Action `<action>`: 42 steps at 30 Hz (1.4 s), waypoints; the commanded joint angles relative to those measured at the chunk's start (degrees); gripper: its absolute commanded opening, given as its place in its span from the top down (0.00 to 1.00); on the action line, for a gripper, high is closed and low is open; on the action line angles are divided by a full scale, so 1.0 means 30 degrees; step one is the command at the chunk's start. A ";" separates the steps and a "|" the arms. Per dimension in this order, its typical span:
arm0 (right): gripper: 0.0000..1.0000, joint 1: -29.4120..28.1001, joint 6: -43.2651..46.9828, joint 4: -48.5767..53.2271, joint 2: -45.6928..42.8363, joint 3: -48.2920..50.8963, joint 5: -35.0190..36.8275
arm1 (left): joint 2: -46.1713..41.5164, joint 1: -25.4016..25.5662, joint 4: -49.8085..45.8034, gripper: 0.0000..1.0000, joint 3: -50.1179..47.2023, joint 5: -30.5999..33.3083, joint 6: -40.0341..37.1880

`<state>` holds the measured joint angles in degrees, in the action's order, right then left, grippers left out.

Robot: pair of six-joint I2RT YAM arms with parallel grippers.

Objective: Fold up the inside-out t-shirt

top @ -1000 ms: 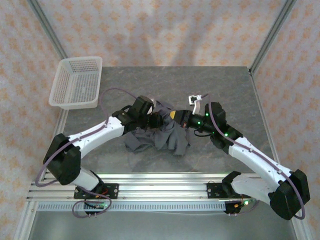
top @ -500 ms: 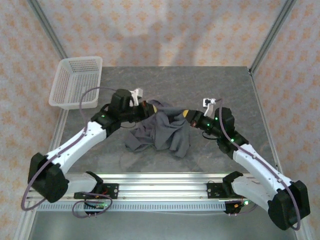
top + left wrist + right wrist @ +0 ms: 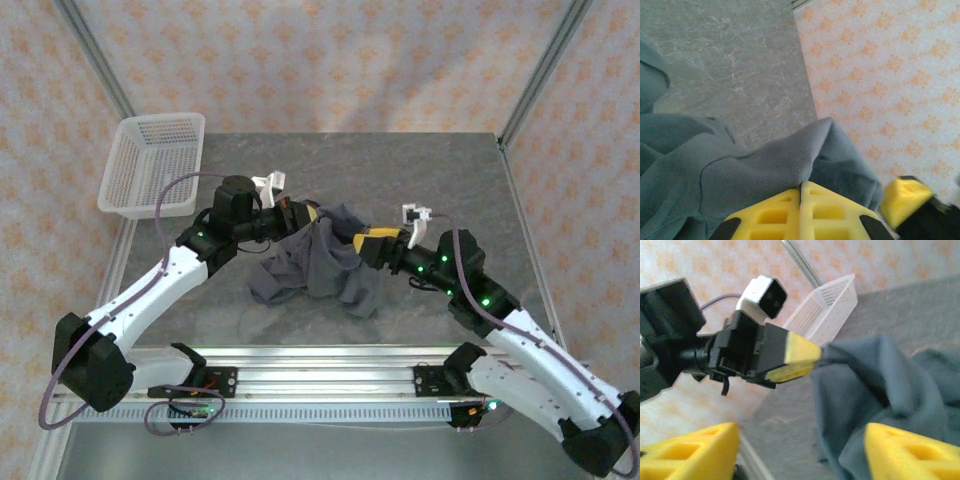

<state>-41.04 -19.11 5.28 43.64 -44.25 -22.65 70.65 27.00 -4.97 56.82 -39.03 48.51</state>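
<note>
Inside-out t-shirt (image 3: 320, 268), a raised fold in the clamped left pincer (image 3: 801, 186), right pincer (image 3: 800, 434) spread wide

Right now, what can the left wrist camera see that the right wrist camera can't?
Left wrist camera: a close look at the left end effector pinching a fold of the t-shirt shut. Right wrist camera: the white basket, the left arm's white camera, and the right end effector wide open. Both: the t-shirt, the grey table and the flowery wall.
</note>
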 commanded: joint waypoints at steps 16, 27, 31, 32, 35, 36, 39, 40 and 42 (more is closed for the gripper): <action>0.61 -0.2083 0.8849 0.6473 0.8367 -0.4642 0.4965 | -0.0274 0.0255 -0.1235 1.00 0.0675 0.0087 -0.1136; 0.65 -0.1497 0.7025 0.4632 0.8895 -0.3151 0.3547 | -0.0423 0.0037 -0.0687 1.00 0.0836 -0.0585 -0.1287; 0.84 -0.1468 0.6575 0.4264 0.9546 -0.3546 0.2396 | -0.0271 -0.0007 -0.0595 1.00 0.0707 -0.0666 -0.1165; 0.91 -0.1468 0.6454 0.4526 0.9611 -0.3827 0.2206 | -0.0287 -0.0076 -0.0442 1.00 0.0656 -0.0716 -0.1038; 1.00 -0.1091 0.5755 0.4904 0.8671 -0.4397 0.0005 | -0.0394 -0.0443 -0.0628 1.00 0.0480 -0.0454 -0.1006; 1.00 -0.0727 0.5255 0.4492 0.8146 -0.4249 -0.1464 | -0.0459 -0.0638 -0.0916 1.00 0.0374 -0.0206 -0.1308; 1.00 0.0701 0.2605 0.1169 0.5239 -0.2929 -0.6048 | -0.0151 -0.1608 -0.1287 1.00 -0.0406 0.0438 -0.2403; 1.00 0.1201 0.1421 -0.0352 0.4515 -0.2383 -0.6945 | 0.0060 -0.1994 -0.0816 1.00 -0.0882 0.0278 -0.2366; 1.00 0.2279 -0.0958 -0.3452 0.3454 -0.1112 -0.8371 | 0.0443 -0.2730 0.1443 0.97 -0.1943 -0.1017 -0.1339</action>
<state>-37.10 -10.24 10.07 58.65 -50.57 -35.40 70.70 21.21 -6.44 54.65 -40.25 43.90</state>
